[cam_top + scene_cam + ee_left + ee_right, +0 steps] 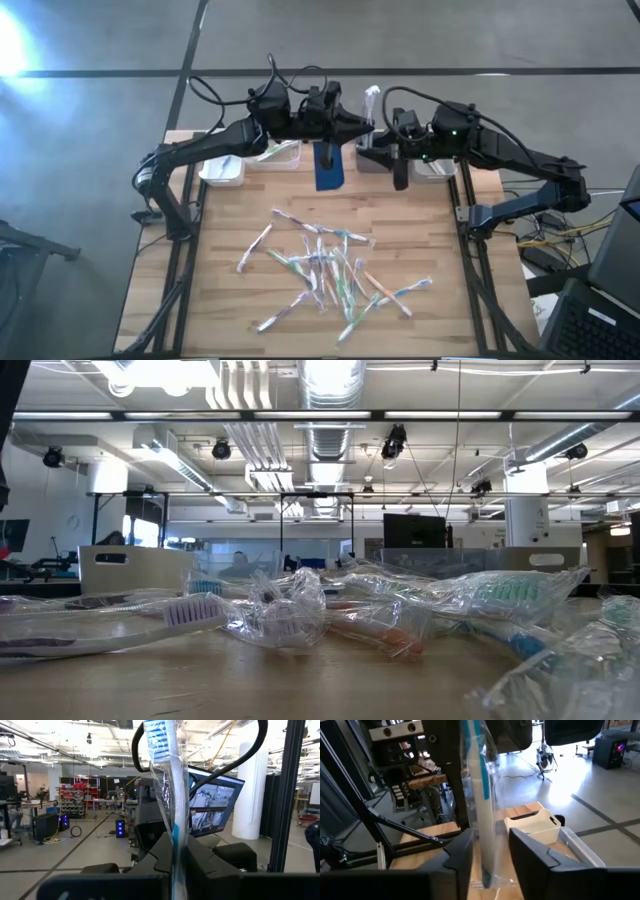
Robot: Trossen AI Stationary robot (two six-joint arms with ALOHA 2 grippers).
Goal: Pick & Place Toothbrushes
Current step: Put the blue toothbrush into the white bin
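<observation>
Along the far edge of the wooden bench (240, 300) sit a white plastic bin (222, 170), a clear bin (278, 154) and a grey bin (376, 158), with a dark blue flat pad (329, 166) between them. What lies inside them is hard to see.

No writing can be read.

The left gripper (176, 865) is squeezed tight on a blue-and-white toothbrush in a clear wrapper (167, 785), held upright above the far edge. The right gripper (490, 852) has its fingers partly apart around the same brush.

Only the high and low views show the pile of wrapped toothbrushes (330, 272) mid-bench.

Blue pad (329, 166), pastel-accented toothbrushes (325, 270)

Grey concrete floor (420, 40), ceiling ducts (330, 380)
</observation>
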